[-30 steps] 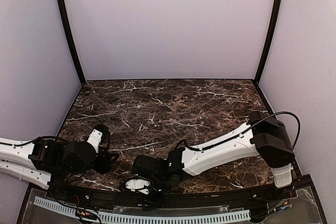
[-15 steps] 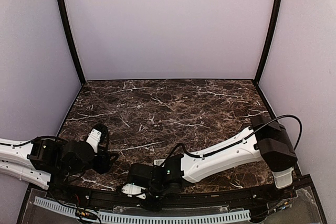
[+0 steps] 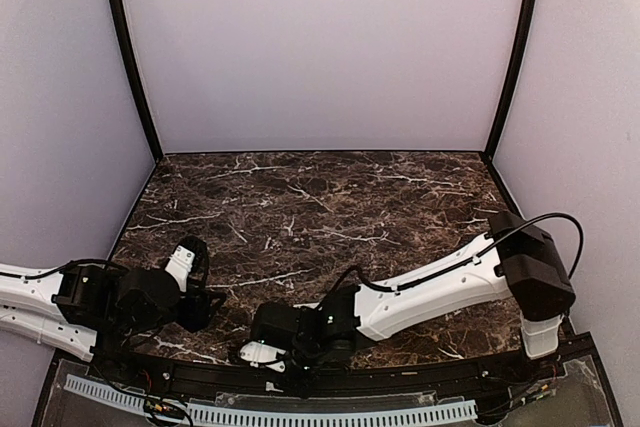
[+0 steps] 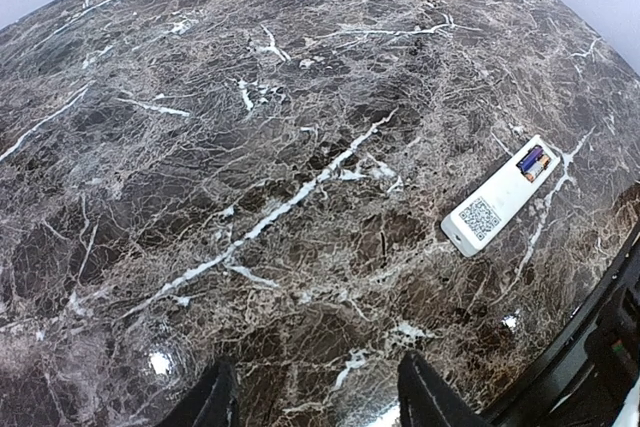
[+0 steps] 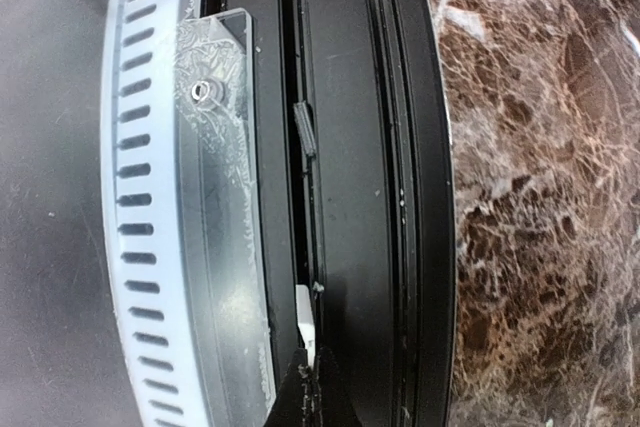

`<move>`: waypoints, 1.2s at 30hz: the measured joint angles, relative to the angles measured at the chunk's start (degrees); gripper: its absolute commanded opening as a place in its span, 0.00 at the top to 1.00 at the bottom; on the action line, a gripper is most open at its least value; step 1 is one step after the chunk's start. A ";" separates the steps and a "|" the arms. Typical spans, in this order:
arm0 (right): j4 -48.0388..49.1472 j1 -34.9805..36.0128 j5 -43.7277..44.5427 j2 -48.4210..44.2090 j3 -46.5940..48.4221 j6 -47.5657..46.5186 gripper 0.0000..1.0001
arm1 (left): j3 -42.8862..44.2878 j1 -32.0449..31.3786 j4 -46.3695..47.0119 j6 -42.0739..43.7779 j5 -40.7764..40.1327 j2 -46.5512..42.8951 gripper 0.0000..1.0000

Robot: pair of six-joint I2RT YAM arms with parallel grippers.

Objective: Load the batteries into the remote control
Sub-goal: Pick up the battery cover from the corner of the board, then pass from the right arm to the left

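The batteries sit side by side in the open bay at one end of the remote, which lies face down on the bench near its black rail. Loading looks done, and closing the bay seems to be the step in hand. The left gripper hovers well apart, jaws open and empty. The right gripper is over the rail, jaws closed by a white sliver. I cannot tell if they pinch it. If that is the cover, the next move calls for a sure hold.

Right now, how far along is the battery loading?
Done: two batteries sit in the open compartment of the remote control, lying face down. In hand: the right gripper is shut over the near rail, a white sliver at its tips; held or not, unclear. Left: the compartment has no cover. The left gripper is open, empty.
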 measured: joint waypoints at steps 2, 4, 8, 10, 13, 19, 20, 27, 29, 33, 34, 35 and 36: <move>0.00 -0.83 -0.83 -2.10 -1.29 0.66 1.00 | 0.11 0.00 0.13 0.57 0.17 0.15 0.47; 0.17 -1.88 -1.38 -5.27 -2.64 1.55 1.00 | 0.55 0.00 0.28 1.38 0.42 0.50 0.47; 2.27 -4.98 -1.62 -12.41 -3.89 4.24 1.00 | 1.90 0.00 1.29 3.96 1.16 0.85 0.47; 3.37 -7.23 -1.44 -15.61 -4.07 5.99 1.00 | 3.04 0.00 2.38 6.19 1.53 1.03 0.45; 5.42 -11.58 -1.16 -20.04 -4.48 8.72 1.00 | 5.31 0.00 5.01 10.36 2.12 1.66 0.42; 9.01 -20.96 1.01 -27.56 -4.59 12.76 1.00 | 10.36 0.00 15.41 21.62 5.99 6.03 0.26; 9.75 -22.03 1.18 -28.63 -4.57 12.96 1.00 | 11.19 0.04 17.09 23.15 7.06 7.28 0.25; 12.02 -24.74 -0.94 -31.30 1.79 10.25 1.00 | 22.12 8.28 27.19 27.98 24.06 19.91 0.26; 12.63 -25.14 -2.34 -31.78 3.56 9.33 1.00 | 24.68 12.37 30.14 27.67 30.25 22.10 0.28; 13.53 -27.65 -5.86 -33.68 5.18 8.24 1.00 | 29.51 16.31 33.53 28.65 37.27 24.68 0.41; 14.10 -28.55 -6.84 -34.18 5.20 8.20 1.00 | 31.23 16.39 34.38 29.53 38.58 25.70 0.43; 14.62 -29.35 -7.74 -34.64 5.20 8.13 1.00 | 32.81 16.39 35.32 29.99 39.71 26.82 0.46; 14.95 -29.86 -8.46 -34.93 5.20 8.09 1.00 | 33.97 16.39 36.06 30.53 40.54 27.74 0.48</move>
